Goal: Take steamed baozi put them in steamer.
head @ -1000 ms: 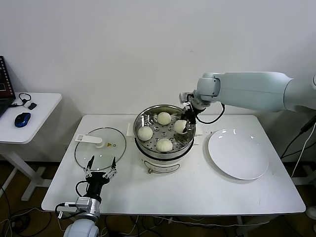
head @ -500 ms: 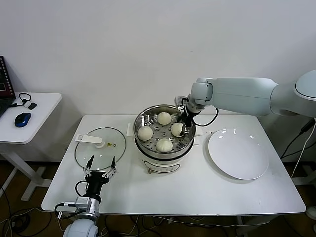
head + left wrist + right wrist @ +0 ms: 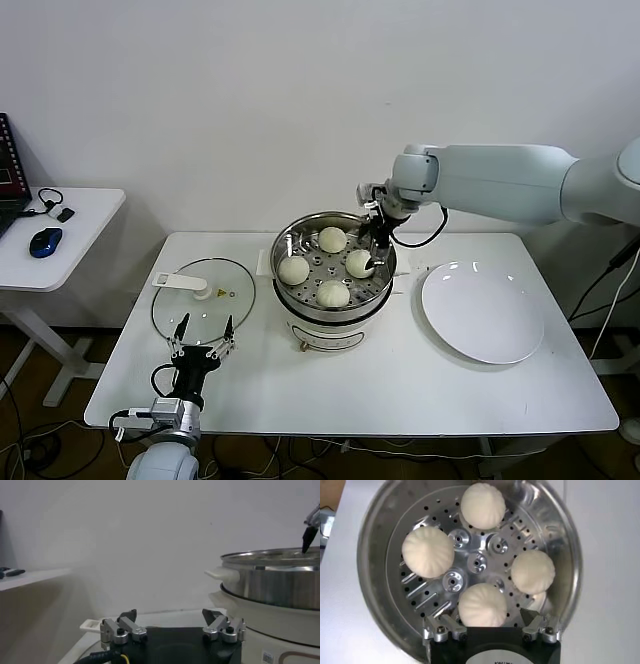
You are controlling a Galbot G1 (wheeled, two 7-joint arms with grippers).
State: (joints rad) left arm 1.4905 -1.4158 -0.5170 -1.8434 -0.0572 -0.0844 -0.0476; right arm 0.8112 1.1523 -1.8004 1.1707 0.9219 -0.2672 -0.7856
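Four baozi (image 3: 333, 293) sit on the perforated tray inside the steamer (image 3: 290, 275), spread around its centre and apart from one another; I see all four from my right wrist camera as well (image 3: 481, 605). My right arm reaches in from the right side, bent down at the wrist, and the right gripper (image 3: 371, 252) hangs over the steamer's right half, just above the nearest bun (image 3: 359, 263). Its fingers (image 3: 441, 628) stand wide apart and hold nothing; the bun lies free between and below them on the tray.

My left arm is parked low at the front left of the table (image 3: 420, 390), its left gripper (image 3: 203, 343) pointing level and away from me, fingers (image 3: 118, 630) spread wide and empty. It sits just in front of the glass lid (image 3: 205, 293), which lies flat to the left of the steamer. A white plate (image 3: 482, 311) rests on the table to the steamer's right.
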